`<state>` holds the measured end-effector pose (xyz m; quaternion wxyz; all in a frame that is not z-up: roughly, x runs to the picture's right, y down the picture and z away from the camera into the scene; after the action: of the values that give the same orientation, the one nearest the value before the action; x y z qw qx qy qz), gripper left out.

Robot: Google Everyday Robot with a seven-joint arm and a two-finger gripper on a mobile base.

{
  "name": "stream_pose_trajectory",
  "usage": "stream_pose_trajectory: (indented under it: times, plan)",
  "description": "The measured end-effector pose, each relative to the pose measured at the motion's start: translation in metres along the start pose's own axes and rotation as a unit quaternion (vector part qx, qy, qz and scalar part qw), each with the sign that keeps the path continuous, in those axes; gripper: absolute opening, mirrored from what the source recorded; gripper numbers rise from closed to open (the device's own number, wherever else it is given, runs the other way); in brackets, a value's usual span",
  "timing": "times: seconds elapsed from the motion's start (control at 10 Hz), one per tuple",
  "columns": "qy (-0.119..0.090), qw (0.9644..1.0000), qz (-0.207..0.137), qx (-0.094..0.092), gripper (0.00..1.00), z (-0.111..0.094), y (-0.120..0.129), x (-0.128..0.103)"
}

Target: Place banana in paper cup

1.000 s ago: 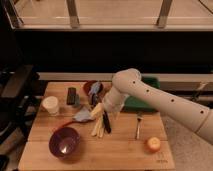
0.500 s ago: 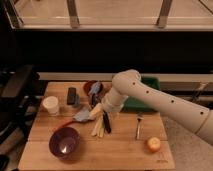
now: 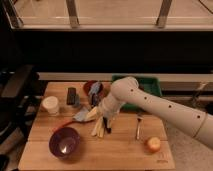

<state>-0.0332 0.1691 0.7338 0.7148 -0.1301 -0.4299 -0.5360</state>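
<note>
The banana (image 3: 98, 128) is a pale cream-yellow pair of long strips lying on the wooden table (image 3: 120, 150) near its middle. My gripper (image 3: 101, 116) is at the end of the white arm (image 3: 150, 102) and hangs right over the banana's upper end. The paper cup (image 3: 50, 105) is a small off-white cylinder standing upright at the table's left side, well to the left of the gripper and banana.
A purple bowl (image 3: 64, 142) sits front left. A red bowl (image 3: 93, 88) with a bluish item is behind the gripper. A dark block (image 3: 72, 95) stands near the cup. A fork (image 3: 138, 126) and a round orange fruit (image 3: 153, 144) lie right. A green tray (image 3: 147, 85) is back right.
The arm has shifted slightly; the gripper stays low over the banana's upper end. The banana, cup and bowls have not visibly moved.
</note>
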Motion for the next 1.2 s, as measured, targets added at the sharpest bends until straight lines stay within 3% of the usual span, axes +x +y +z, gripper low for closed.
stream_pose_trajectory:
  times: [0.5,1.2]
  plan:
    - [-0.033,0.9992,0.025,0.001,0.75,0.046,0.008,0.01]
    - [-0.056,0.9974,0.044,0.008,0.74,0.084,0.015,0.025]
